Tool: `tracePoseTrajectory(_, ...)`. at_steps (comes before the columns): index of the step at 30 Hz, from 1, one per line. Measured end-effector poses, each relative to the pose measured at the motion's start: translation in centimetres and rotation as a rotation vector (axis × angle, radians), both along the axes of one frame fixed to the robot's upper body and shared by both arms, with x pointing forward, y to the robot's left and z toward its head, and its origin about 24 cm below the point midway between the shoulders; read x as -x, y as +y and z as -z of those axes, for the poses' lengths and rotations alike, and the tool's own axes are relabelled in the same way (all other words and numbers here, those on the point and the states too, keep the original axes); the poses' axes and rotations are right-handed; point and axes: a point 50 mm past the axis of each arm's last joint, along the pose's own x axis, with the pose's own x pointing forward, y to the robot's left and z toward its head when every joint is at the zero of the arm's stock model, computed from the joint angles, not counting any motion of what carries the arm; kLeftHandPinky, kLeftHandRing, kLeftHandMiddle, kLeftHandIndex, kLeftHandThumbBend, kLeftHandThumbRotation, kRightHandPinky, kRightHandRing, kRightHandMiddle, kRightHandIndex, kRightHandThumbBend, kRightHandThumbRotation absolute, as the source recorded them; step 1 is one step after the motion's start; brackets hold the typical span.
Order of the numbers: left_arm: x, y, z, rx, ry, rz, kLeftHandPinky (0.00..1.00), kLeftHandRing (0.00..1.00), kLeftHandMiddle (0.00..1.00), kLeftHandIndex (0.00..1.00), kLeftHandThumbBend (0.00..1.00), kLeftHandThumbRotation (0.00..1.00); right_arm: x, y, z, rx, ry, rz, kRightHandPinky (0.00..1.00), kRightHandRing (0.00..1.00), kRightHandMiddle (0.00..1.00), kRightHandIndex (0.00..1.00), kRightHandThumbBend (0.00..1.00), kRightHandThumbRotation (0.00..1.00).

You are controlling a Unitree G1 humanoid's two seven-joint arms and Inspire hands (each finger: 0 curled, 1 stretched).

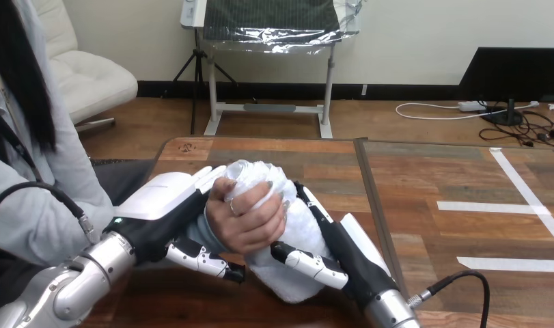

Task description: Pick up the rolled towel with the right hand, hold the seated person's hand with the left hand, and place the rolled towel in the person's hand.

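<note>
Gripping the towel: the rolled towel (pixel 298 225) is clasped by two hands at once, above the near part of the wooden table (pixel 431 178), with its lower end close to the tabletop.
Person's hand (pixel 250 219): it is wrapped round the towel's upper half, with the fingers closed over the roll; the towel is judged to be already received.
Right hand (pixel 349 253): its thumb is bent across the towel's lower front and its fingers (pixel 313 201) are run up the far side, so the roll is pinched between them, presumably to guard against a drop until the person's grasp is firm.
Left hand (pixel 158 205): its fingers (pixel 207 175) are laid behind the back of the person's hand and its thumb is curled beneath the wrist, so that hand is cradled and steadied for the handover.
Step in hand: release by the right hand is judged to be what remains.
</note>
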Motion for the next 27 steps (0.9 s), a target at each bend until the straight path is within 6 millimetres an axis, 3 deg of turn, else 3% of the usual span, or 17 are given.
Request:
tracePoseTrajectory(14, 1.0, -0.1, 0.2, 0.062, -0.041, -0.004, 0.94, 1.00, 1.00, 1.00, 1.00, 0.53, 0.6, -0.3, 0.0, 0.001, -0.002, -0.015, 1.00, 1.00, 1.00, 1.00, 1.00, 0.90)
tracePoseTrajectory(27, 3.1, -1.1, 0.7, 0.304, -0.106, 0.014, 0.98, 1.00, 1.00, 1.00, 1.00, 0.55, 1.5, -0.8, 0.1, -0.023, -0.009, -0.029, 1.00, 1.00, 1.00, 1.00, 1.00, 0.92)
